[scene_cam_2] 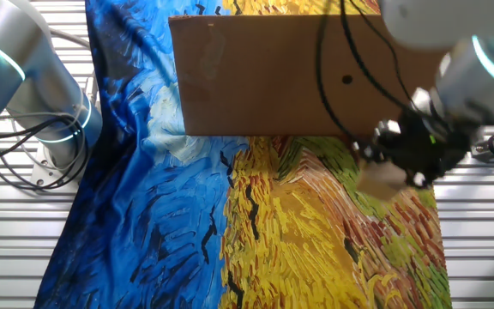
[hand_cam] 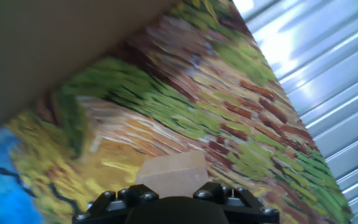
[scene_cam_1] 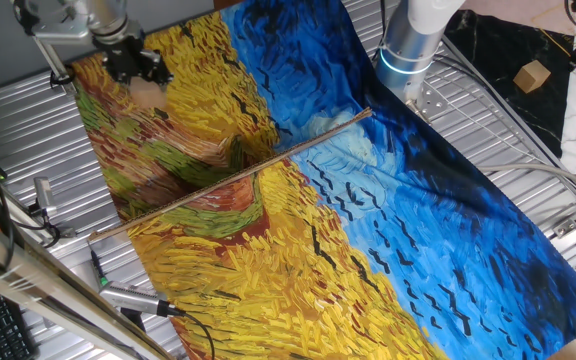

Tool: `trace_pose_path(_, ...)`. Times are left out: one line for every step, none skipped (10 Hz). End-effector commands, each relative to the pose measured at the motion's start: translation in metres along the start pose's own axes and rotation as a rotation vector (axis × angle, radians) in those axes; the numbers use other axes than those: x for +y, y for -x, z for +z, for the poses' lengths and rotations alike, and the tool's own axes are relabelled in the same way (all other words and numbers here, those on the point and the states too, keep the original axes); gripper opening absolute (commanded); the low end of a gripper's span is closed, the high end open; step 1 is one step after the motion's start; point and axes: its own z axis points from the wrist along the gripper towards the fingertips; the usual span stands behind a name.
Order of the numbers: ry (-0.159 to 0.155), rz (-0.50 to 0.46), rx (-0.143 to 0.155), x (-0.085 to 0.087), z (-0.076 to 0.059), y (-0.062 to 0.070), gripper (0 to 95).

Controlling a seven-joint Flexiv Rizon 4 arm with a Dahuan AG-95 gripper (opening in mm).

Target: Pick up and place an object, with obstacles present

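The light tan wooden cube sits between the fingers of my gripper, at the far left corner of the painted cloth. The gripper is shut on the cube and holds it well above the cloth. In the other fixed view the cube hangs under the gripper at the right. In the hand view the cube fills the gap between the black fingers. The brown obstacle looks like a thin straight line across the cloth. From the other side it shows as a broad upright brown board just behind the gripper.
The robot base stands at the cloth's far edge. A second tan block lies on a dark slab at the top right. Ribbed metal table surrounds the cloth. Cables and tools lie along the left front edge.
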Motion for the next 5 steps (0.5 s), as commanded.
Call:
trace_pose_path(0.002,0.028,0.002,0.0234,-0.0169,0.0037,0.0)
trace_pose_path(-0.003,0.031,0.006,0.0312,-0.0213,0.0049,0.0)
trace_pose_path(-0.004,0.03,0.009,0.0324,-0.0218,0.0048,0.0)
trace_pose_path(-0.007,0.023,0.013,0.0307,-0.0205,0.0041,0.0)
trace_pose_path(-0.01,0.011,0.015,0.0307,-0.0205,0.0041,0.0)
